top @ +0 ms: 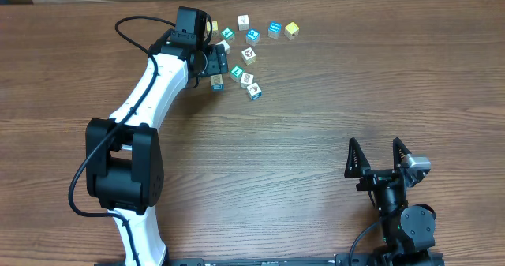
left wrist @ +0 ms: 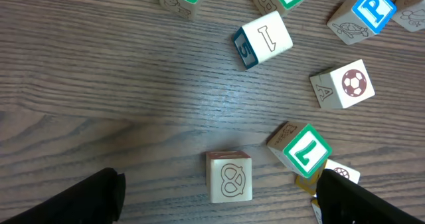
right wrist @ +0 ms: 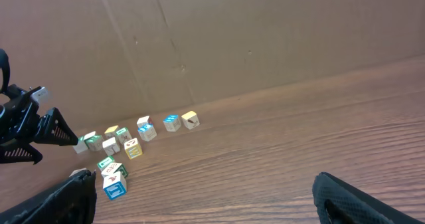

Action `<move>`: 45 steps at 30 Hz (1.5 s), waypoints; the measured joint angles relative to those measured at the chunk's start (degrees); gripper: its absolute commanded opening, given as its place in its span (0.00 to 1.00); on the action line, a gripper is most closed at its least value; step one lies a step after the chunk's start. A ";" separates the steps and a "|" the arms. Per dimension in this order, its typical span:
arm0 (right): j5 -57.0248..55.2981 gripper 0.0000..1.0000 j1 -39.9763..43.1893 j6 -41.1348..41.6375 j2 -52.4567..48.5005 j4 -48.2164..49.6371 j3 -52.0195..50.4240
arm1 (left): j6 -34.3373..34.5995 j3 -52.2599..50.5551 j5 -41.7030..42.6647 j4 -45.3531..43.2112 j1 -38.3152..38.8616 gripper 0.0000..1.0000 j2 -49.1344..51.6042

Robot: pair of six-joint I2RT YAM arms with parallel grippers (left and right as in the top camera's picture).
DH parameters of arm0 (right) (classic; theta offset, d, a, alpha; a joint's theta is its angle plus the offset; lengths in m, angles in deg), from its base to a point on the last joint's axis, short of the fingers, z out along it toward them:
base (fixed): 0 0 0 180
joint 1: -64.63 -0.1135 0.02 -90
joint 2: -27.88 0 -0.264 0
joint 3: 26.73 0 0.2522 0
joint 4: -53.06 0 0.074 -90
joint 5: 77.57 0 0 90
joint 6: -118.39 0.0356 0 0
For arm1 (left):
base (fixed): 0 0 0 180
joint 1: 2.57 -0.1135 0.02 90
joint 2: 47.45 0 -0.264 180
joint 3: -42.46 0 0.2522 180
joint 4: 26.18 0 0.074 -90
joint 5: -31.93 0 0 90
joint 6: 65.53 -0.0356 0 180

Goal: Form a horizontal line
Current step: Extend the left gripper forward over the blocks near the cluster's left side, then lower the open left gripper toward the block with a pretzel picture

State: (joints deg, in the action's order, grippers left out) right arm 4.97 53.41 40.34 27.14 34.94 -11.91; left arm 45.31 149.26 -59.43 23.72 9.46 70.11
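The left claw [top: 214,62] is hanging over the bench [top: 300,140] with its jaws wide apart, holding nothing. The number 8 cube [left wrist: 229,176] is sitting just ahead between them, so closing squarely on its flat sides is looking best. The green L cube [left wrist: 307,149] is crowding in on the right and could get bumped. The horizontal line is not looking straight yet: its cubes [top: 247,79] are slanting at the far middle of the bench. The right claw [top: 374,151] is sitting wide apart, well away.

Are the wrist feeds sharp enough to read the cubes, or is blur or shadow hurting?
Left wrist: cubes sharp, letters readable, a soft shadow on the table; left tool's fingers dark and blurred at the bottom corners. Right wrist: cubes distant and tiny, faces unreadable. Overhead: even light, no glare.
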 measured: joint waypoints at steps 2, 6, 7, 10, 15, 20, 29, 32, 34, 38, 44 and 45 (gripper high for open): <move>0.00 1.00 0.00 0.02 0.00 -0.02 0.00 | -0.02 0.00 -0.46 0.00 0.00 0.92 0.00; 0.00 1.00 0.00 0.04 0.00 0.00 0.00 | -0.04 0.00 -1.07 0.00 -0.02 0.95 0.00; 0.00 1.00 0.00 0.02 0.00 -0.02 0.00 | -0.04 0.00 -1.09 0.00 -0.02 0.96 0.00; 0.00 1.00 0.00 0.04 0.00 -0.04 0.00 | -0.04 0.00 -1.09 -0.37 -0.02 0.96 0.00; 0.00 1.00 0.00 0.02 0.00 -0.02 0.00 | -0.15 0.00 -1.11 -1.51 -0.02 0.80 0.00; 0.00 1.00 0.00 0.04 0.00 0.00 0.00 | -0.39 0.00 -1.29 -1.99 -0.02 0.64 0.00; 0.00 1.00 0.00 0.04 0.00 -0.02 0.00 | -0.59 0.00 -1.42 -2.86 -0.02 0.45 0.00; 0.02 1.00 0.00 0.02 0.00 -0.02 0.00 | -0.66 0.00 -1.49 -3.23 -0.02 0.46 0.00; 0.00 1.00 0.00 0.02 0.00 0.00 0.00 | -0.68 0.00 -1.49 -3.23 -0.02 0.54 0.00; 0.02 1.00 0.00 0.00 0.00 -0.02 0.00 | -0.90 0.00 -1.49 -3.41 -0.02 0.62 0.00; 0.00 1.00 0.00 0.02 0.00 -0.04 0.00 | -0.90 0.00 -1.51 -3.39 -0.02 0.62 0.00; 0.02 1.00 0.00 0.00 0.00 -0.02 0.00 | -0.90 0.00 -1.51 -3.37 -0.02 0.62 0.00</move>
State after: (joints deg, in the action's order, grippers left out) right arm 4.99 53.41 40.34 27.14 34.91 -11.91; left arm 44.42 149.26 -60.94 20.36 9.44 70.11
